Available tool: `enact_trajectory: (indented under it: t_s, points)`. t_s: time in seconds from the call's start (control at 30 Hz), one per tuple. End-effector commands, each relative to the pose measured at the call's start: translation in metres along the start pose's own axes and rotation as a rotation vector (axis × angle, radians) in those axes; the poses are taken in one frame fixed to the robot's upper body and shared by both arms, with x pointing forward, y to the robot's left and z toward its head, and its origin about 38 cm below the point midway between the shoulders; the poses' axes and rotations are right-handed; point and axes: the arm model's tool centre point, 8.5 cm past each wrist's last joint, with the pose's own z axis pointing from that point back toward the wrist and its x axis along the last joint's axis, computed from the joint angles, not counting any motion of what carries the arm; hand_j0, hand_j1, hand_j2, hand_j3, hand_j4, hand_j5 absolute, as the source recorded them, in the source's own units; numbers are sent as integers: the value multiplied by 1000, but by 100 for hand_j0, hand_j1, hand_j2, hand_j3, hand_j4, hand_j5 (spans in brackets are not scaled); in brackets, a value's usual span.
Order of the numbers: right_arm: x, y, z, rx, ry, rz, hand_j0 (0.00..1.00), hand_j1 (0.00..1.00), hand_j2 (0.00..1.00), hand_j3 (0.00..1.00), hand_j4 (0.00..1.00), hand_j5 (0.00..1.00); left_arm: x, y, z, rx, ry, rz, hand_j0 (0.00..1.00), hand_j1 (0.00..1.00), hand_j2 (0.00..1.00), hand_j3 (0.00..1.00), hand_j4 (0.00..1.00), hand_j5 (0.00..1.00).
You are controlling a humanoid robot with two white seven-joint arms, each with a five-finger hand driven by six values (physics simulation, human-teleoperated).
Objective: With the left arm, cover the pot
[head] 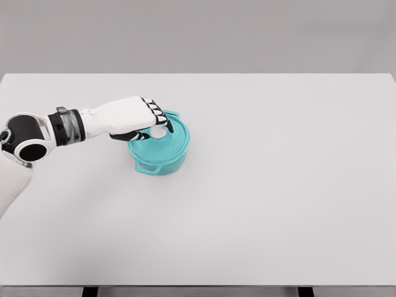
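Head view, looking down on a wide, pale counter (260, 204) against a grey wall. A teal pot (159, 156) with small side handles stands left of the counter's middle, about midway between the far and near edges. A matching teal lid (173, 139) lies across the top of the pot, its edge roughly in line with the pot's rim, and a small white knob (159, 132) shows at its centre. A white arm comes in from the left edge of the picture, with a dark band at the wrist, and reaches over the pot. The left robot hand (145, 120) is above the lid with its dark-tipped fingers (159, 114) curled down around the knob; it appears to grip it, though the contact itself is hard to see. The right arm does not show. Judging by how things lie, the covering looks nearly or fully done: the lid seems to sit on the pot. Whether it is fully seated or a little tilted cannot be told. What seems left is letting go and drawing the arm away.
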Motion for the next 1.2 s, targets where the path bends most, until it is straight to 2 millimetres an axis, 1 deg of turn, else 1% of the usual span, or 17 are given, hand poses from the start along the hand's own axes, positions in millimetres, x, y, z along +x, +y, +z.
enact_trajectory:
  t_s: [0.0, 0.27, 0.4, 0.43, 0.47, 0.53, 0.57, 0.6, 0.63, 0.67, 0.73, 0.8, 0.83, 0.87, 0.93, 0.97, 1.17]
  points:
    - [0, 0, 0, 0, 0, 0, 100, 100, 100, 100, 100, 100, -1, 2, 2, 6, 3, 3, 72, 72, 72, 72, 72, 72]
    - [0, 0, 0, 0, 0, 0, 100, 100, 100, 100, 100, 100, -1, 6, 2, 12, 2, -5, 78, 78, 78, 78, 78, 78]
    - [0, 0, 0, 0, 0, 0, 100, 100, 100, 100, 100, 100, -4, 14, 5, 22, 10, -20, 81, 81, 81, 81, 81, 81]
    - [0, 0, 0, 0, 0, 0, 100, 100, 100, 100, 100, 100, -9, 16, 12, 25, 29, -26, 85, 85, 85, 85, 85, 85]
    - [0, 0, 0, 0, 0, 0, 100, 100, 100, 100, 100, 100, -13, 18, 18, 23, 44, -30, 85, 85, 85, 85, 85, 85]
    - [0, 0, 0, 0, 0, 0, 100, 100, 100, 100, 100, 100, -21, 21, 28, 27, 71, -35, 94, 94, 94, 94, 94, 94]
    - [0, 0, 0, 0, 0, 0, 100, 100, 100, 100, 100, 100, -22, 21, 30, 25, 77, -37, 94, 94, 94, 94, 94, 94]
    - [0, 0, 0, 0, 0, 0, 100, 100, 100, 100, 100, 100, -27, 23, 40, 16, 95, -45, 96, 96, 96, 96, 96, 96]
    - [0, 0, 0, 0, 0, 0, 100, 100, 100, 100, 100, 100, -32, 27, 47, 26, 114, -47, 100, 100, 100, 100, 100, 100]
    - [0, 0, 0, 0, 0, 0, 100, 100, 100, 100, 100, 100, -42, 36, 64, 52, 155, -53, 100, 100, 100, 100, 100, 100]
    - [0, 0, 0, 0, 0, 0, 100, 100, 100, 100, 100, 100, -58, 43, 101, 47, 222, -62, 100, 100, 100, 100, 100, 100]
    - [0, 0, 0, 0, 0, 0, 100, 100, 100, 100, 100, 100, -68, 43, 121, 35, 269, -59, 100, 100, 100, 100, 100, 100]
    - [0, 0, 0, 0, 0, 0, 100, 100, 100, 100, 100, 100, -71, 43, 125, 41, 282, -53, 100, 100, 100, 100, 100, 100]
    - [0, 0, 0, 0, 0, 0, 100, 100, 100, 100, 100, 100, -79, 40, 133, 45, 309, -32, 100, 100, 100, 100, 100, 100]
    - [0, 0, 0, 0, 0, 0, 100, 100, 100, 100, 100, 100, -81, 35, 135, 36, 318, -19, 100, 100, 100, 100, 100, 100]
    - [0, 0, 0, 0, 0, 0, 100, 100, 100, 100, 100, 100, -81, 29, 135, 27, 317, -9, 100, 100, 100, 100, 100, 100]
    - [0, 0, 0, 0, 0, 0, 100, 100, 100, 100, 100, 100, -79, 21, 134, 14, 314, 1, 100, 100, 100, 100, 100, 100]
